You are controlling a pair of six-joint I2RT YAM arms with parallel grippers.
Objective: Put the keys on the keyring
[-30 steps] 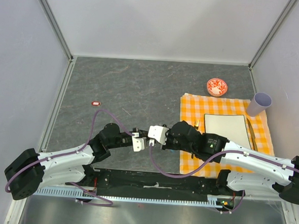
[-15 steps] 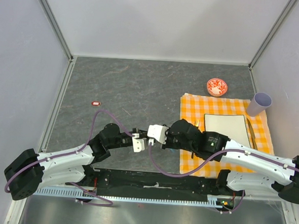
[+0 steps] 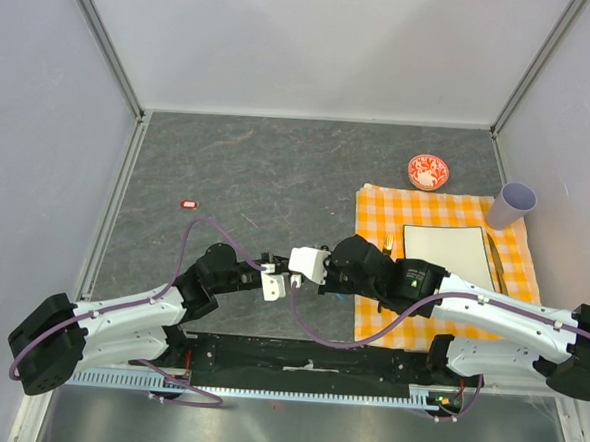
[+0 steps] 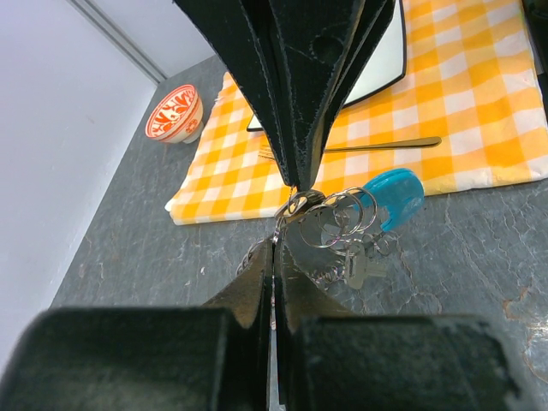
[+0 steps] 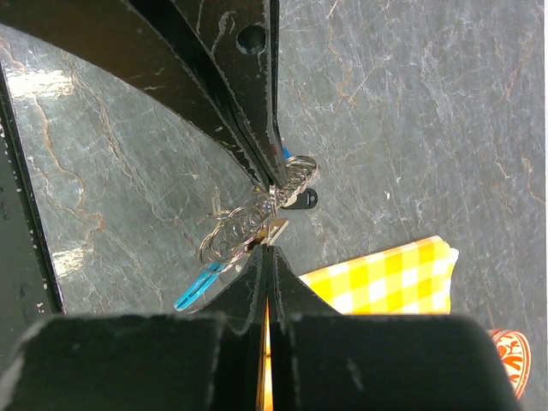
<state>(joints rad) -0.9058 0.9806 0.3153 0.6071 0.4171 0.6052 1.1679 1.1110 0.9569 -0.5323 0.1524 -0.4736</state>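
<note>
Both grippers meet tip to tip well above the grey table, in front of the bases. My left gripper [image 3: 279,280] [image 4: 276,238] is shut on the keyring [image 4: 336,219], pinching its thin chain and rings. The cyan strap [image 4: 395,196] [image 5: 198,288] hangs off the rings, with a small silver key [image 4: 354,266] below them. My right gripper [image 3: 302,272] [image 5: 268,247] is shut on the blade of a black-headed key [image 5: 300,199]. The key's head lies against the chain at the left fingertips [image 5: 271,175]. In the top view the cluster is hidden between the grippers.
An orange checked cloth [image 3: 375,216] lies right of the grippers. On it are a white board [image 3: 443,252] and a fork [image 4: 377,146]. A red-and-white bowl [image 3: 427,171] and a pale cup [image 3: 513,204] stand behind. A small red item [image 3: 189,204] lies at the far left.
The right gripper and forearm have edged slightly left toward the left gripper. Both grips are unchanged.
</note>
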